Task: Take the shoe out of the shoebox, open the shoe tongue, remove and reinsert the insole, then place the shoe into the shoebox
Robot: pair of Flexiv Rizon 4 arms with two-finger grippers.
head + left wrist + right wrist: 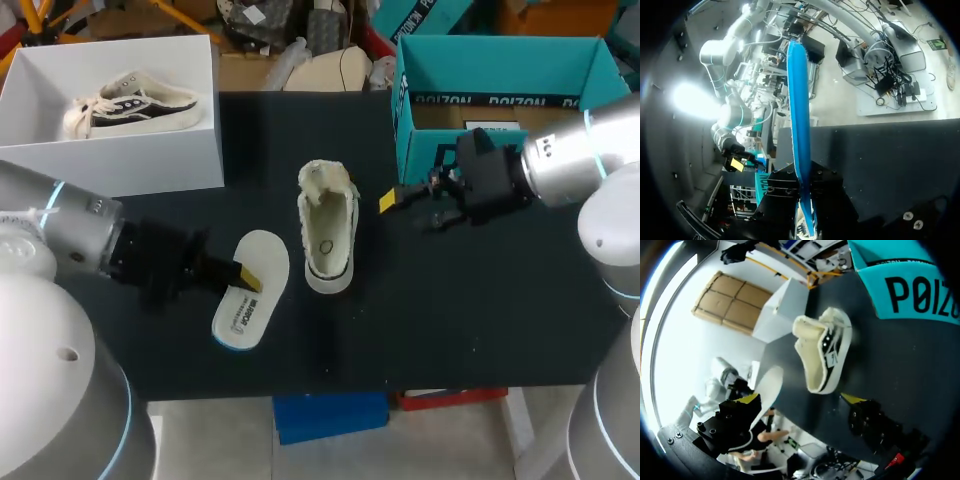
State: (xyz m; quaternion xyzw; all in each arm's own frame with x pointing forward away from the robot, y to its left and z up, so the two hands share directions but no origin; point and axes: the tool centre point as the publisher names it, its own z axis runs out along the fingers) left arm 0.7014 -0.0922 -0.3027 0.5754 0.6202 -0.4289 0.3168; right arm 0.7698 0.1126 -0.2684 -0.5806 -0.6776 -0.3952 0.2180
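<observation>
Noted left gripper (245,278) pinching insole (240,320), near-left of shoe (327,225); right gripper (405,208) spread, empty, right of shoe. Expect unbraced shoe sliding on reinsertion, or insole buckling.

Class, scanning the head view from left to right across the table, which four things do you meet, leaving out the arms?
White cardboard shoebox → white foam insole → cream canvas shoe → teal cardboard shoebox.
</observation>
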